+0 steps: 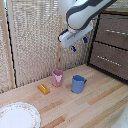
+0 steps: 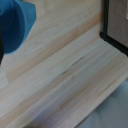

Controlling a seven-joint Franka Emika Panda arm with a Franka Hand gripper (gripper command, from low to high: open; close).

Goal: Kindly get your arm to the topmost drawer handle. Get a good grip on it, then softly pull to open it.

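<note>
The gripper (image 1: 79,44), its blue-tipped fingers apart and empty, hangs above the wooden table (image 1: 100,107), with the topmost drawer handle (image 1: 116,32), a horizontal silver bar, lying slightly higher toward the exterior view's right.

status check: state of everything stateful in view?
gripper: fingers fully apart, holding nothing, off the handles
top drawer: closed
lower drawer: closed
pink cup: upright
blue cup: upright
plate: flat on table

Glossy white arm (image 1: 82,15), dark wooden drawer (image 1: 112,31).
</note>
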